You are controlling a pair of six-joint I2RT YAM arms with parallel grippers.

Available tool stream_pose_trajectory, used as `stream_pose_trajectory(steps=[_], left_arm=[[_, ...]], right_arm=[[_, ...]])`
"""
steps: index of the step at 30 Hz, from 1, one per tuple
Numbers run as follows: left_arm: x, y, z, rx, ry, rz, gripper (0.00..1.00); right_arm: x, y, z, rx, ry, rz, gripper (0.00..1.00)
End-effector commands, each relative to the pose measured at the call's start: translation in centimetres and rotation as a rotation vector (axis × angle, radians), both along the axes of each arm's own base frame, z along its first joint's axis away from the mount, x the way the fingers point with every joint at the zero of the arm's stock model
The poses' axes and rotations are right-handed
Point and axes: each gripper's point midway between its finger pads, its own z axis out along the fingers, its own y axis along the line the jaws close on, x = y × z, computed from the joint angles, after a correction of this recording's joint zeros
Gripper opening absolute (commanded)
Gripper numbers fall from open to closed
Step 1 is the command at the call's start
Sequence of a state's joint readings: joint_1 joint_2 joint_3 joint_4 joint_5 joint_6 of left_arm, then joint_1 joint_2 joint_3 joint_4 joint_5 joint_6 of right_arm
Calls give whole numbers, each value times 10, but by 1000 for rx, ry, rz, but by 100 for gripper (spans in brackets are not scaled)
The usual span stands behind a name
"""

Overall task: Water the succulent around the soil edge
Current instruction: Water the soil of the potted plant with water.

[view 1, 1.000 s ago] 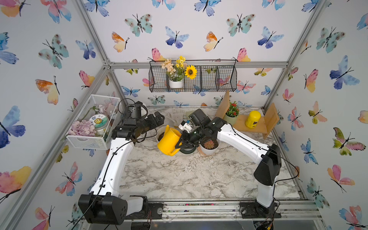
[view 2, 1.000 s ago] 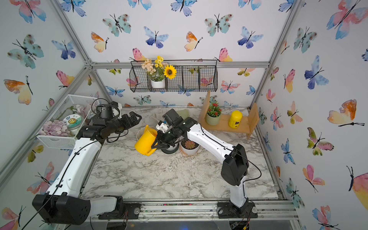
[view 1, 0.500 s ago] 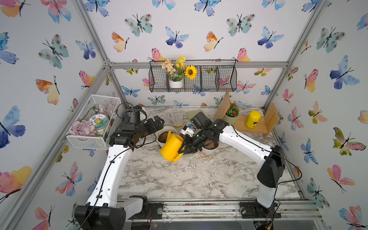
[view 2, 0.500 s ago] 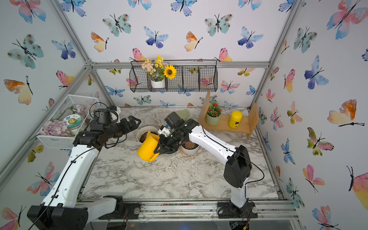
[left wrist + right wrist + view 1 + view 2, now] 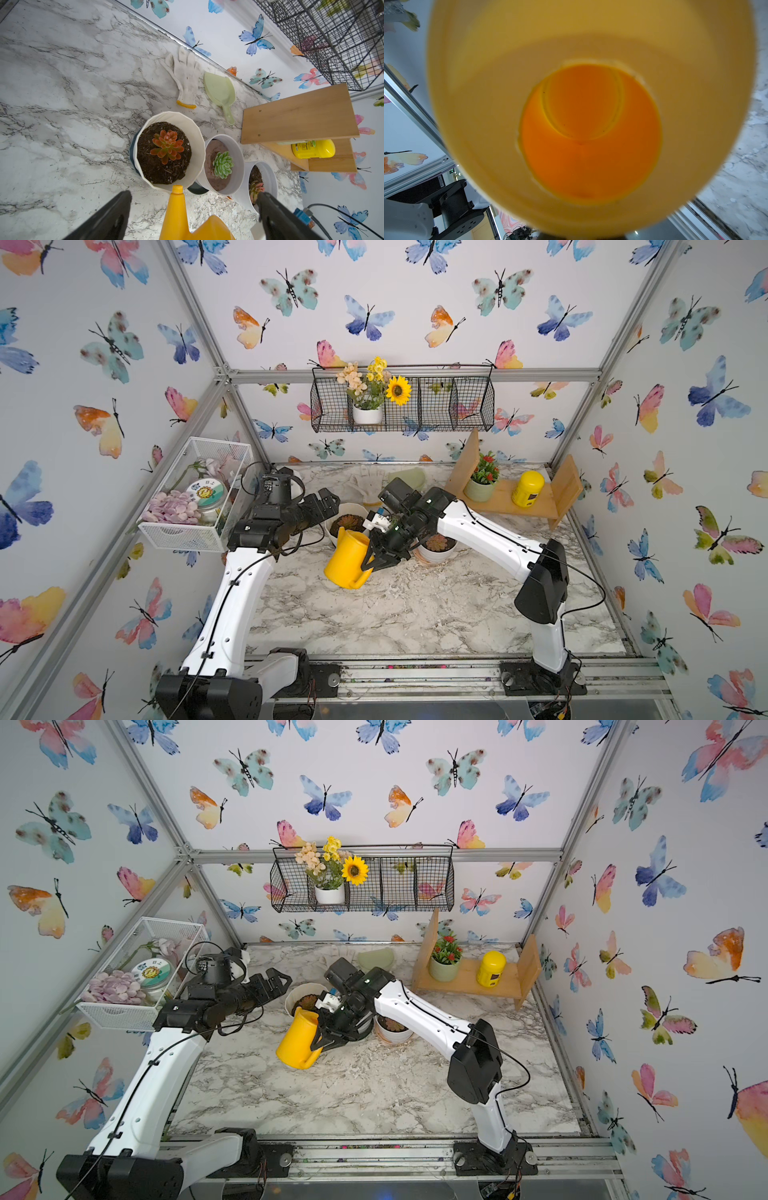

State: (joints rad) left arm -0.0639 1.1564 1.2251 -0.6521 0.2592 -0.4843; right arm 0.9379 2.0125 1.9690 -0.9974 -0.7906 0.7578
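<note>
Presently the yellow watering can [image 5: 348, 558] is held by the right claw [image 5: 374, 562], whose jaws are clamped tight on the can near its open top. The can is seen tilted above the bench [image 5: 415, 614], with its spout directed at the cream pot [image 5: 197, 145]. In the left wrist view the spout tip [image 5: 177, 189] is found right at that pot's rim. The red-orange succulent [image 5: 167, 145] is planted at the middle of the dark soil in this pot. The inside of the can [image 5: 591, 124] fills the right wrist view. The left claw [image 5: 328, 506] is kept wide open and empty, just beside the cream pot. A green succulent [image 5: 223, 164] in a white pot is set touching the cream pot. A work glove [image 5: 185, 76] and a pale scoop [image 5: 220, 89] are laid near the back wall.
</note>
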Motion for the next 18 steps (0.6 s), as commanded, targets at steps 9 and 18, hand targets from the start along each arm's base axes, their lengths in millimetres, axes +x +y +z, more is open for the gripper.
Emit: stream_pose_trajectory(steps=[9,18], left_arm=[[14,25,14,-27,-44,53,99],[22,21,20,-41,-53,35,99]], right_arm=[[5,27,20,87,-5,34,1],[27,38,24,128,-28,-5,1]])
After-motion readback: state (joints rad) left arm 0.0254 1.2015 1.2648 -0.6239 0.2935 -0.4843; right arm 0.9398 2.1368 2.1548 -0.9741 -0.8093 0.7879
